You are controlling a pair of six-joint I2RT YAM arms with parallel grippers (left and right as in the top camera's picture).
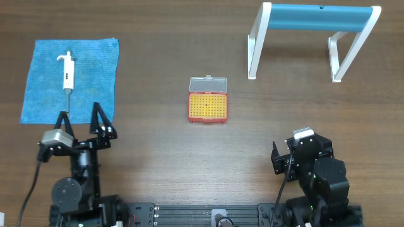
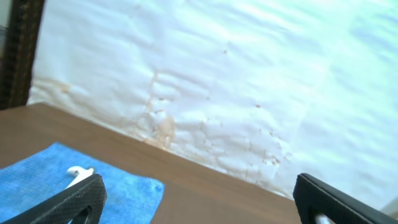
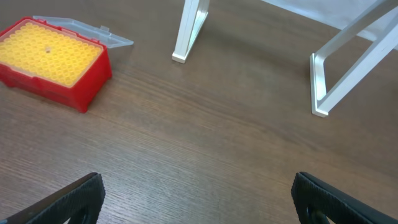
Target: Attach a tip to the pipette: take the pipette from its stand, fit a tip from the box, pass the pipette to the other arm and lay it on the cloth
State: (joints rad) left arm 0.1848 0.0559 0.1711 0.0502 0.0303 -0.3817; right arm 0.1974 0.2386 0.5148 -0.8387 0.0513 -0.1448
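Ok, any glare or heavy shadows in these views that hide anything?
Top view: even light, only faint shadows by the stand and box; the pipette on the cloth reads plainly. Left wrist view: the wall is glaringly bright, washing out toward one corner, yet the cloth stays readable. Right wrist view: soft sheen on the table, nothing hidden.

Wide passage between tip box (image 1: pixel 207 107) and cloth (image 1: pixel 95 75); stand (image 1: pixel 315 17) probably crowds the far right.

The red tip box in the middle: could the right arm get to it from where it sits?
Probably yes. Only bare table lies between the right gripper and the tip box. Its lid is folded back, and the gripper is open.
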